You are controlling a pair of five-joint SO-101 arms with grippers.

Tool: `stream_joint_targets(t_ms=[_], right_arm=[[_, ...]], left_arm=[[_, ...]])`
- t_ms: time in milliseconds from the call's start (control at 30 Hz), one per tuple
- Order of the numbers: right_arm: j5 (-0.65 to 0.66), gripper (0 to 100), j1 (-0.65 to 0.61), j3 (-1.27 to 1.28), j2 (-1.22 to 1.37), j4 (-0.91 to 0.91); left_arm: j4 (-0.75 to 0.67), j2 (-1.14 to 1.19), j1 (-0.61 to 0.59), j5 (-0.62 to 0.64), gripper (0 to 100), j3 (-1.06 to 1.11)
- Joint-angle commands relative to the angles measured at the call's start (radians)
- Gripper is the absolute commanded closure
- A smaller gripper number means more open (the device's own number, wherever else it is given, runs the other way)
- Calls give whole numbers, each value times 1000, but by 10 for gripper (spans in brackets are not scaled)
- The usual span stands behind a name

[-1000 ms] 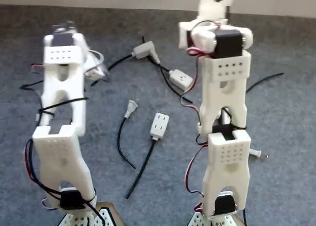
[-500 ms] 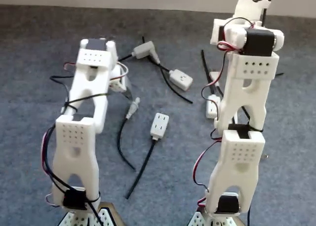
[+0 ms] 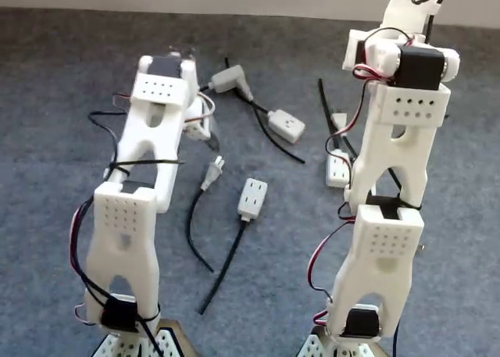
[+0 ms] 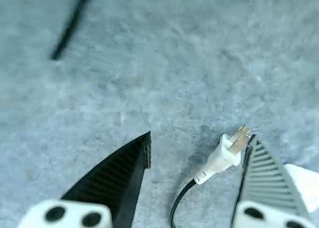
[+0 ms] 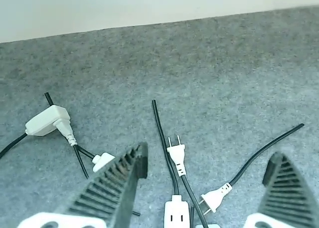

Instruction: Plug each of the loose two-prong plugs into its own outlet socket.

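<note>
Fingers (image 4: 122,180) on my left gripper (image 4: 200,139) are spread apart, gripping nothing. A loose two-prong plug (image 4: 224,155) lies flat on the grey carpet (image 4: 149,63) between them, just beside one finger. My right gripper (image 5: 209,153) is released too, hanging over a second plug (image 5: 176,153) and a third plug (image 5: 215,198). Working outward from the arm bases, I see the middle socket (image 3: 252,198) with its black cord trailing toward the near edge. Beyond it are a side socket (image 3: 337,168) by the right arm, a far socket (image 3: 286,126), and a socket with a plug (image 3: 228,79) already in it closest to the carpet's far edge.
</note>
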Motion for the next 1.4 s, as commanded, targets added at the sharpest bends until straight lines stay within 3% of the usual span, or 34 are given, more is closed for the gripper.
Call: stream_joint_targets(t_ms=[0,167,900,1133,1367], right_arm=[[11,642,5,-31,-68,41],[11,642,10,-31,-68,41],[11,642,10,-31,-68,41],[11,642,10,-31,-67,41],[11,642,12,-31,-68,42]], left_arm=[[17,-137,7,15,702,53],[15,-108,88,-64,702,147],[-48,30,96,-313,703,153],[-48,91,142,-400,820,147],[-55,116,170,-420,829,145]])
